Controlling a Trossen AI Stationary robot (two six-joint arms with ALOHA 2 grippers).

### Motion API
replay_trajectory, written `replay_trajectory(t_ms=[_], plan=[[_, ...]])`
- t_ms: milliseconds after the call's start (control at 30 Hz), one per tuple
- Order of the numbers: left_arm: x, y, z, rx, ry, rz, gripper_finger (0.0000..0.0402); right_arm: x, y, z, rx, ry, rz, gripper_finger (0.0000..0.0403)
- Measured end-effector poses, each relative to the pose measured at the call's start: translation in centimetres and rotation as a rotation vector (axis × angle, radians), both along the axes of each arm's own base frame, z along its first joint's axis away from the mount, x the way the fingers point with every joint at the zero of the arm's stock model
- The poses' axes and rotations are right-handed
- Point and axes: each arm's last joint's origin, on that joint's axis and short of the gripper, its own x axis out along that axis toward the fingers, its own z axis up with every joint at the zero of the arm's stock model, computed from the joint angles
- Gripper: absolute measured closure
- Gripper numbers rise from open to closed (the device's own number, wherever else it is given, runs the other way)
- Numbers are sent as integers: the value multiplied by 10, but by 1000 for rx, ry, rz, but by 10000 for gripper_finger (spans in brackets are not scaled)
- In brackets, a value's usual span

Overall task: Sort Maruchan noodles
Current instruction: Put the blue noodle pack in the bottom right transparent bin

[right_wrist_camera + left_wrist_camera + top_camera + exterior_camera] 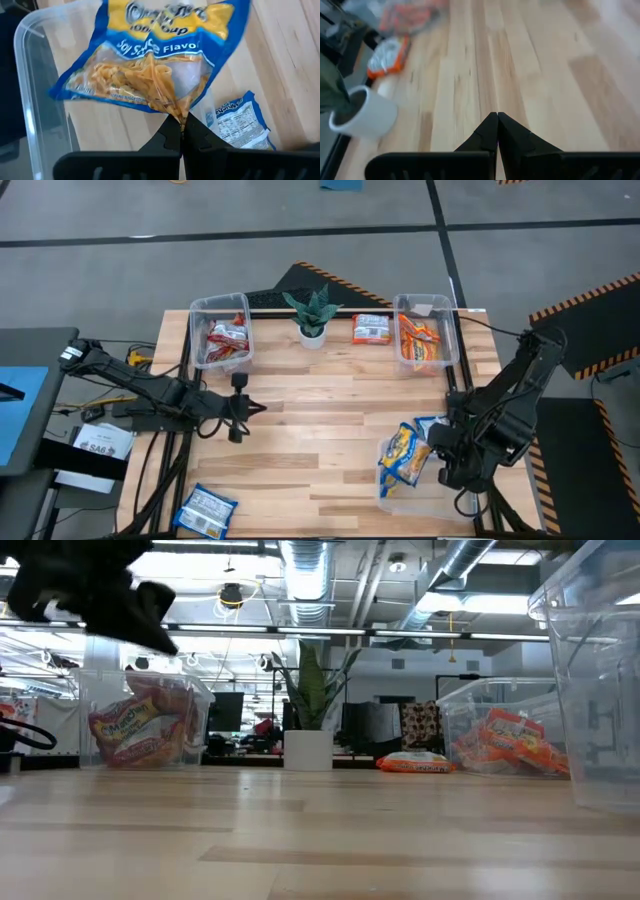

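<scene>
- At the table's left, we see the left gripper [238,408] pinched fully together on nothing, near a clear plastic bin [196,330] of red-and-white ramen packets [228,340].
- Rightward, the right gripper [181,128] clamps a crinkly yellow-and-blue noodle packet [155,55] over the near-right clear bin [30,100]; a blue-and-white packet [240,122] lies beneath.

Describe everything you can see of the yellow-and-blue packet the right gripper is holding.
The yellow-and-blue packet is a flat, crinkly plastic noodle packet: blue border, yellow top with "Soy Sauce Flavor" lettering, and a printed picture of golden-brown noodles. The right gripper is shut on its lower edge, so it hangs tilted over the clear bin near the table's front right. Another packet lies beneath it.
</scene>
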Motion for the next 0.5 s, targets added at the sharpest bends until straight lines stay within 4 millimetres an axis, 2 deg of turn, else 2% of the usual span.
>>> replay_trajectory(t_ms=[267,500], plan=[[-10,4,-15,67,185,0,401,1,-2,0,4,7,-39,390],[-13,5,-18,81,227,0,401,3,-2,0,20,2,-69,390]])
